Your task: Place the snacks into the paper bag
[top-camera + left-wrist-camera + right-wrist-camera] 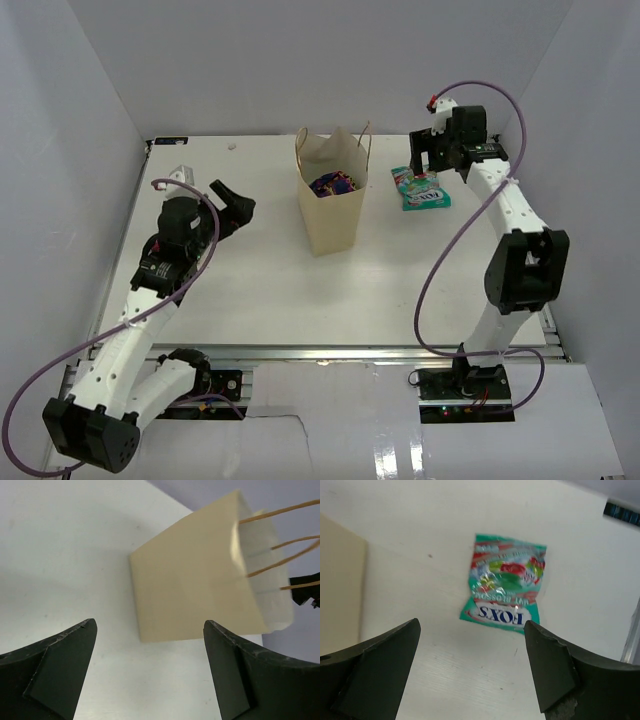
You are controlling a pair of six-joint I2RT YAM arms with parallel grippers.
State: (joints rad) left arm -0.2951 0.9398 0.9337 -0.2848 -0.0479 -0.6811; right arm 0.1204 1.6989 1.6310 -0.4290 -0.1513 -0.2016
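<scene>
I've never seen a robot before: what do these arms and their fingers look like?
The left arm and right arm are white tubes joined by chunky black joints, with a thin purple cable looping loosely beside each. The left gripper and right gripper are black, each ending in two broad wedge-shaped fingers with scuffed edges.

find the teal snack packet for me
In the top view the teal packet lies flat on the table, right of the paper bag, close to the open right hand.
</scene>
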